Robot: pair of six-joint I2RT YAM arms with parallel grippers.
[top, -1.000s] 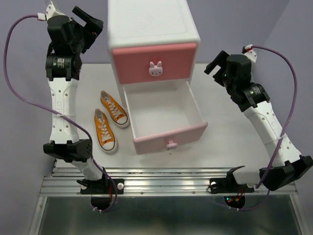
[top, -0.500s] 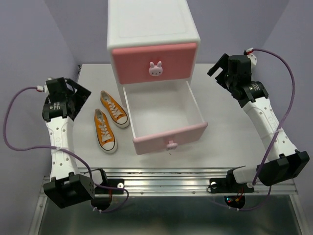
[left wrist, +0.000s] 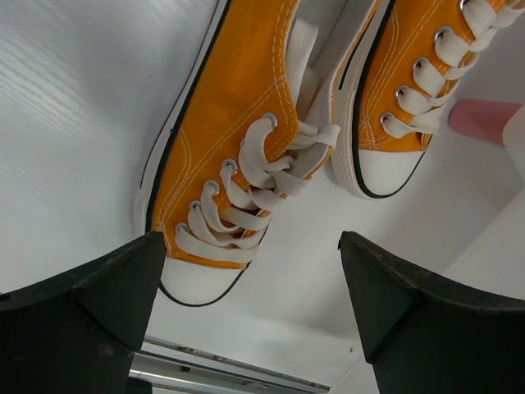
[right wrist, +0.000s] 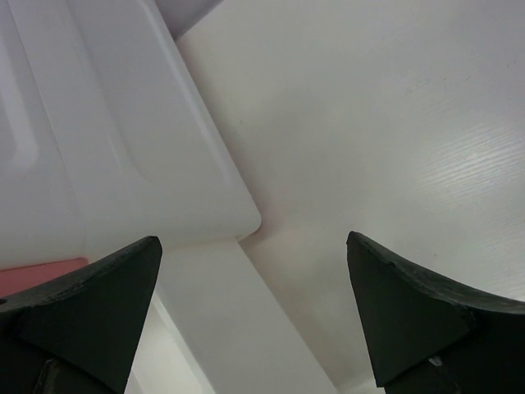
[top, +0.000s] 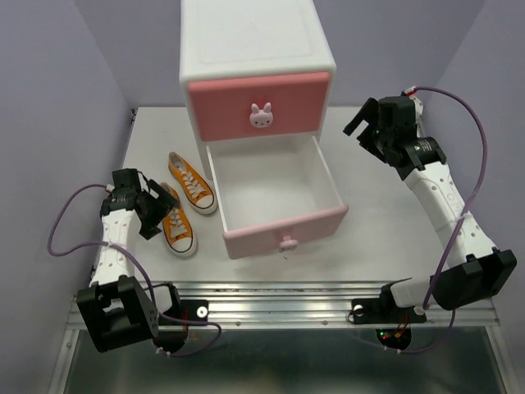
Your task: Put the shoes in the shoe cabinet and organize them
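The left gripper point(left wrist: 253, 246) is holding its jaws spread wide with nothing pinched between them. In the left wrist view its dark fingers point(left wrist: 82, 320) are framing the white toe cap of the nearer orange sneaker point(left wrist: 217, 139), though it cannot be told whether either finger is touching the shoe. Seen from above, that gripper point(top: 154, 212) is sitting low over the bench point(top: 385, 205) toward its left edge, right against the outer side of this sneaker point(top: 177, 220). The second orange sneaker point(top: 192, 182) is lying just beside the first, a little farther from the near edge. Both are resting on their soles with their toes angling toward the near right corner, between the left edge and the shoe cabinet point(top: 256, 45). The right gripper point(right wrist: 253, 242) is likewise showing its jaws parted and gripping nothing, and its camera is looking down on bare bench and the cabinet's white right corner. From overhead, this gripper point(top: 367, 125) is hovering above the bench beside the cabinet's right wall, toward the far right corner. The cabinet is standing at the middle of the far edge. Its upper drawer point(top: 258, 103) is sitting shut behind its bunny knob point(top: 262, 115), and its lower drawer point(top: 287, 231) is standing pulled out toward the near edge with its white floor showing.
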